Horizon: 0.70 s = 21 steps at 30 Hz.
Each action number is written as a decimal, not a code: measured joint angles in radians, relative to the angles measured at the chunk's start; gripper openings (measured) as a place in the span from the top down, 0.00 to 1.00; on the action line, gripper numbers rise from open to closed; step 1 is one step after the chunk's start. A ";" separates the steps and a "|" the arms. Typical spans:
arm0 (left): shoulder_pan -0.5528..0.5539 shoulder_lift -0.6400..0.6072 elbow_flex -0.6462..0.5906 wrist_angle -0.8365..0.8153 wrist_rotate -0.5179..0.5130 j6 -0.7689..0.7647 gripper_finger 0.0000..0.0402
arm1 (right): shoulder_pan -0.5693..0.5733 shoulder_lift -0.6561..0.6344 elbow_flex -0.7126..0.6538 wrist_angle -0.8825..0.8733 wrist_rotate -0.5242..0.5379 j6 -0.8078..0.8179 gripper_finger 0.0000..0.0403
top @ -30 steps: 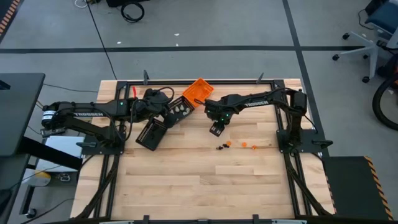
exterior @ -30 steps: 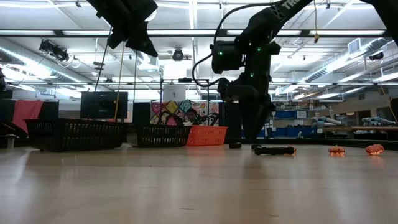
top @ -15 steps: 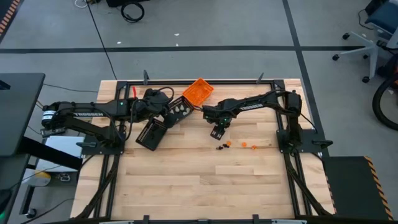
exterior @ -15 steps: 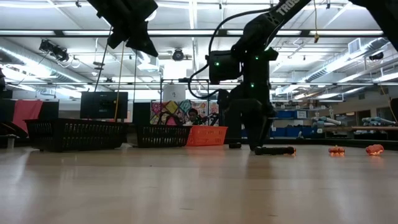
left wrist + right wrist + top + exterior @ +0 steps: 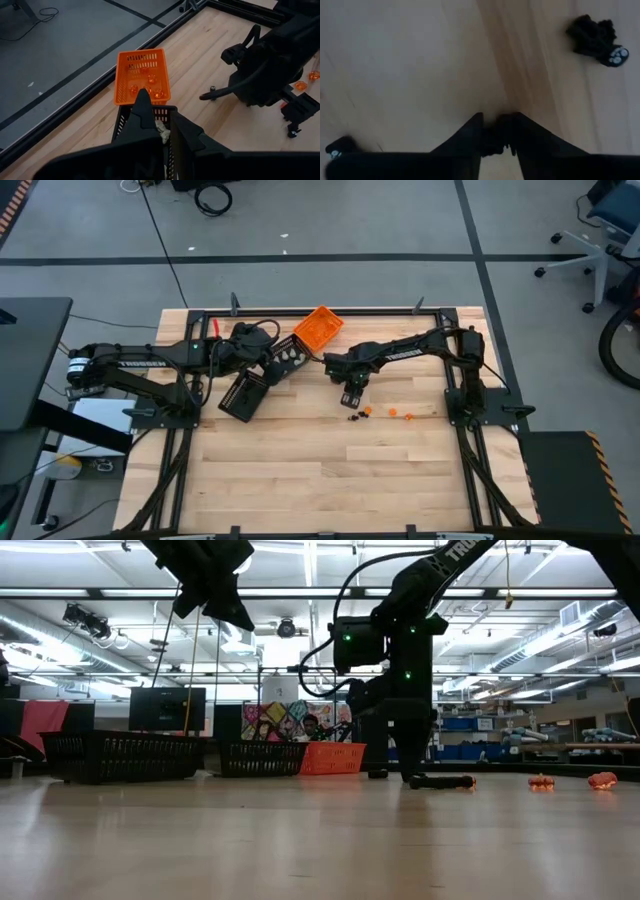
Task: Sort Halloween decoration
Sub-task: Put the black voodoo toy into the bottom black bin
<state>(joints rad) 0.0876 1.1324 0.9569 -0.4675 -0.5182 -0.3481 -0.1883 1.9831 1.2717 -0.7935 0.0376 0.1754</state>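
Sorting looks partly done. Nearest the front of the tabletop (image 5: 330, 470), a few trinkets are left loose: orange trinkets (image 5: 392, 412) and a dark one beside them (image 5: 353, 417), lying between the right arm's base and the table's middle; in the low view two orange ones (image 5: 541, 781) sit off to the side of a dark piece (image 5: 440, 781). The right gripper (image 5: 496, 131) is low over the wood just behind this scatter, fingers pinched onto a small dark trinket (image 5: 498, 140), with a black trinket with a white paw mark (image 5: 598, 37) lying near. Farther back, the left gripper (image 5: 161, 122) hovers over a black tray (image 5: 283, 360), fingers nearly together and holding nothing that I can see; a second black tray (image 5: 242, 394) lies beside it. At the far edge, the orange tray (image 5: 142, 76) already holds several orange pieces. Writing: "TROSSEN" on both arms, legible on the left arm (image 5: 135, 362).
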 joint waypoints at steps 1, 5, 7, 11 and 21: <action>0.000 0.000 0.000 0.000 0.000 0.000 1.00 | 0.000 0.000 0.000 0.002 0.000 -0.012 0.76; 0.000 0.000 0.000 0.000 0.000 0.000 1.00 | 0.000 0.001 0.000 0.006 -0.008 -0.043 0.87; 0.000 0.000 0.000 0.000 0.000 0.000 1.00 | -0.001 0.001 0.000 0.006 -0.023 -0.048 0.91; 0.000 0.000 0.000 0.000 0.000 0.000 1.00 | -0.003 -0.006 0.000 0.003 -0.033 -0.052 0.99; 0.000 0.000 0.000 0.000 0.000 0.000 1.00 | -0.005 -0.087 -0.005 -0.027 -0.023 0.001 0.83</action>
<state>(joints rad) 0.0879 1.1324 0.9573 -0.4675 -0.5183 -0.3481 -0.1932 1.8960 1.2669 -0.8203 0.0141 0.1768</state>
